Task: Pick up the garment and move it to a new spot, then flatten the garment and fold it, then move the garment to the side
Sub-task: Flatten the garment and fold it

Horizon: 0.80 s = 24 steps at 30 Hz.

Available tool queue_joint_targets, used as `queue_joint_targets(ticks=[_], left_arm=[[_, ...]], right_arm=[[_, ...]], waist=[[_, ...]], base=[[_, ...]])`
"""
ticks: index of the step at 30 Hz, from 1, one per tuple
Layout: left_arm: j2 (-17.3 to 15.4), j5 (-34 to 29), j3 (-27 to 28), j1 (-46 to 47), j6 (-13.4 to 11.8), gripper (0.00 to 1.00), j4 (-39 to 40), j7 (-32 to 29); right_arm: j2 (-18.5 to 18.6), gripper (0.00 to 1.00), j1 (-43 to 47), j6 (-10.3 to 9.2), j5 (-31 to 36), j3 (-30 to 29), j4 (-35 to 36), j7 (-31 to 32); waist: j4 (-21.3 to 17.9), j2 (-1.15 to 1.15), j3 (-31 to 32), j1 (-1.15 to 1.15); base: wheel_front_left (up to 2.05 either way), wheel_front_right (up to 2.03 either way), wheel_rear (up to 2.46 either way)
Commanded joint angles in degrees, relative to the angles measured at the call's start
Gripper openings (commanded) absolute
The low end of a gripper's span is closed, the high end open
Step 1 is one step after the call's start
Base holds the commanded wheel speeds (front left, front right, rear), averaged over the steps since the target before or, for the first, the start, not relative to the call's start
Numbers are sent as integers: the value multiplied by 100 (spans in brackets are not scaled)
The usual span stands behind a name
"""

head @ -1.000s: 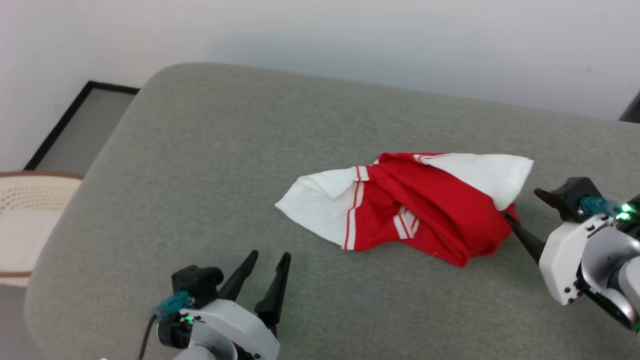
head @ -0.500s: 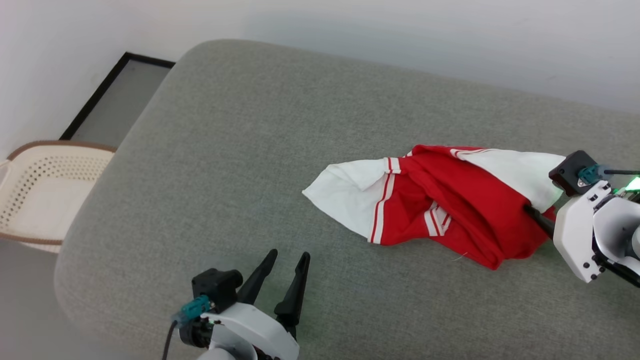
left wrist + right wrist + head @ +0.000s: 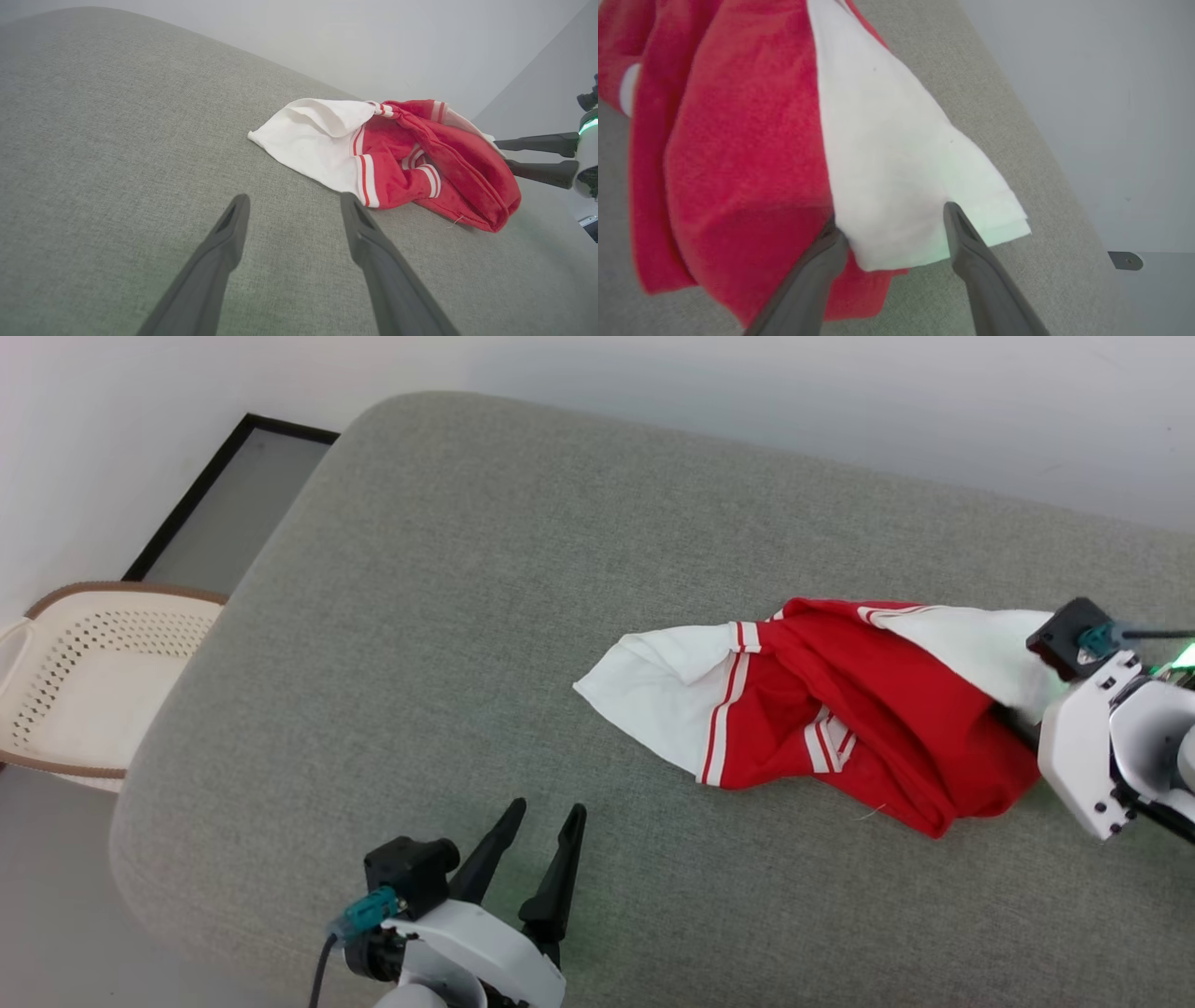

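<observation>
The place looks like a room in a home, set up for handling laundry. A wide grey upholstered cushion (image 3: 448, 616) with rounded corners, like a sofa seat or a bed, stands against a plain white wall (image 3: 747, 392). Beside it, a cream plastic laundry basket (image 3: 65, 653) with rows of holes and a brown rim sits on the smooth grey floor (image 3: 47, 915), and 1 crumpled red and white T-shirt (image 3: 887, 709) lies on the cushion.

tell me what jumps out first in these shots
The crumpled red-and-white T-shirt stands out on the grey cushion, right of its middle. The right gripper is at the shirt's white sleeve end, fingers open on either side of the fabric; the left gripper hovers open over bare cushion nearer the robot.
</observation>
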<state>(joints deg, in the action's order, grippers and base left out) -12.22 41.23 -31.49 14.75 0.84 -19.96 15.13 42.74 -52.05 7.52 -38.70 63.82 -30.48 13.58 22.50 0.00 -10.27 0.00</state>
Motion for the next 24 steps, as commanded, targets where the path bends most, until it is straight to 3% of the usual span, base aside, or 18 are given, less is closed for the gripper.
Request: queue_joint_targets(ticks=[1, 4, 6, 7, 16, 24], left_arm=[[31, -55, 38, -58, 35, 100, -15, 1], [57, -91, 71, -78, 70, 100, -59, 1], [81, -114, 91, -78, 93, 100, -71, 1], [91, -120, 100, -72, 108, 100, -78, 1], [166, -208, 209, -13, 178, 100, -117, 1], [-47, -379, 173, 509, 262, 100, -136, -151]], right_arm=[[-43, 35, -91, -6, -28, 42, -72, -67], [-93, 27, -186, -6, -72, 109, -202, -180], [-107, 2, -235, -6, -119, 180, -266, -220], [-116, 0, -259, -6, -161, 212, -289, -255], [-222, 0, -430, -6, -271, 349, -602, -518], [-400, 0, -528, -6, -433, 428, -817, -658]], waist=[[-9, 0, 1, 0], [-18, 0, 4, 0], [-22, 0, 0, 0], [-22, 0, -4, 0], [-50, 0, -30, 0], [-191, 0, -28, 0]], base=[[0, 0, 0], [0, 0, 0], [0, 0, 0], [0, 0, 0], [0, 0, 0], [0, 0, 0]])
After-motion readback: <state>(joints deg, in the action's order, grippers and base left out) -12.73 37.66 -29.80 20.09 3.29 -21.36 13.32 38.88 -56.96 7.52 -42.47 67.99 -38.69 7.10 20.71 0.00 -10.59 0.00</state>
